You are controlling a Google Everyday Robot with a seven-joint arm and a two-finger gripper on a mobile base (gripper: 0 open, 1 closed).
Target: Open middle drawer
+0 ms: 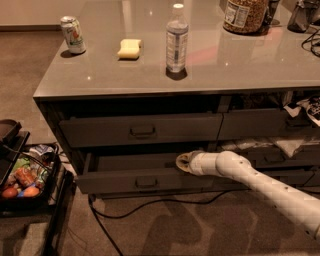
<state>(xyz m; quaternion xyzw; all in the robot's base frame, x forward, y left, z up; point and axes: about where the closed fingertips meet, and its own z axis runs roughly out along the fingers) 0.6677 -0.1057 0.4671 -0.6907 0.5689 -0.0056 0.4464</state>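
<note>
The middle drawer [112, 181] is a dark grey-brown drawer low on the counter's left side. It stands pulled out a little, showing a strip of plain grey inside. Its small bar handle [146, 182] is at the centre of the front. My gripper [181, 162], at the tip of the white arm coming from the lower right, sits just behind the drawer's front panel, over the open gap and right of the handle. A taller, wider drawer front [100, 132] with a like handle is directly above. Any drawer below is hidden.
The counter top [100, 75] carries a soda can [73, 34], a yellow sponge [129, 48], a water bottle [176, 39] and a jar [244, 15]. A black cart with snacks [25, 180] stands at the left. A cable [150, 202] lies on the floor. Cluttered drawers [295, 145] are at the right.
</note>
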